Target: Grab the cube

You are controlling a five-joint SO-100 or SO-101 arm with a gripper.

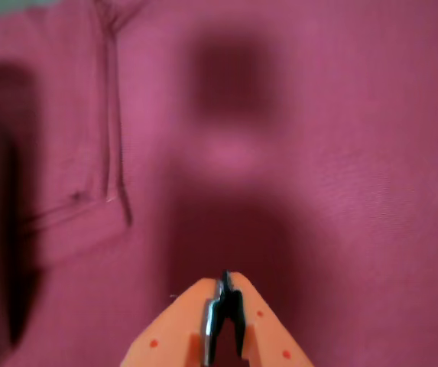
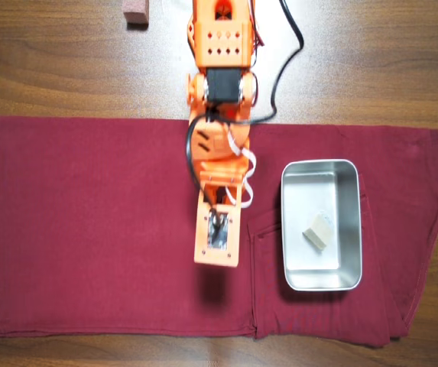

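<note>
Looks like a home hobby setup, not a lab: wood-grain worktop (image 2: 66, 61), dark red garment (image 2: 89, 229) with seams spread as a mat toward the near edge, household metal tray (image 2: 289, 229) at right, 3D-printed orange arm (image 2: 219, 84) with loose black cable (image 2: 283, 69).

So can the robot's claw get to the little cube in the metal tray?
Probably yes. The cube lies uncovered in the open tray, just beside the gripper, with only bare cloth between. The jaws look shut, so they must open first.
</note>
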